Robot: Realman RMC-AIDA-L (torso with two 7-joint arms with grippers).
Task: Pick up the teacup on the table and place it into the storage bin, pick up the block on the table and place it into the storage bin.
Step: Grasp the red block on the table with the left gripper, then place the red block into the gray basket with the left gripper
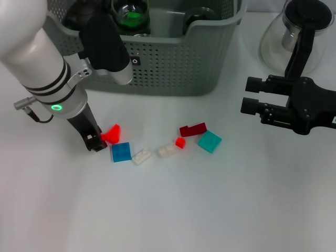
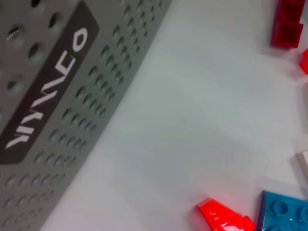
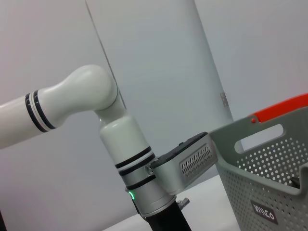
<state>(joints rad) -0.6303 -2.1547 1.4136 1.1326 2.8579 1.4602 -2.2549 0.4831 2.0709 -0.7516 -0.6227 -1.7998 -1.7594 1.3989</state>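
The storage bin (image 1: 173, 63) stands at the far side of the white surface (image 1: 210, 210), a grey-green basket with perforated walls and cut-out handles. On its near wall there is a small black label (image 2: 45, 94) with white letters; in the left wrist view the letters stand sideways and I read them as something like "WNCO", but I cannot be sure of each letter. The same label (image 3: 264, 211) shows also in the right wrist view. Inside the bin lie a green glass thing (image 1: 130, 17) and some dark things that I cannot name. The left hand (image 1: 97, 142) is low at the surface, near the bin's left end, with its dark fingertips just beside a bright red block (image 1: 112, 134); whether it is released or clenched on the block, I cannot tell. Right of it lie a blue block (image 1: 121, 151), two white blocks (image 1: 142, 156), a small red piece (image 1: 180, 142), a dark red block (image 1: 192, 129) and a teal block (image 1: 209, 141), in a loose row. The right hand (image 1: 251, 97) hangs at the right, well apart from the blocks, released and grasping nothing. Behind it stands a glass teapot (image 1: 296, 34) with a black handle. The right wrist view shows a plain pale wall (image 3: 250, 57) behind the left arm (image 3: 115, 144).
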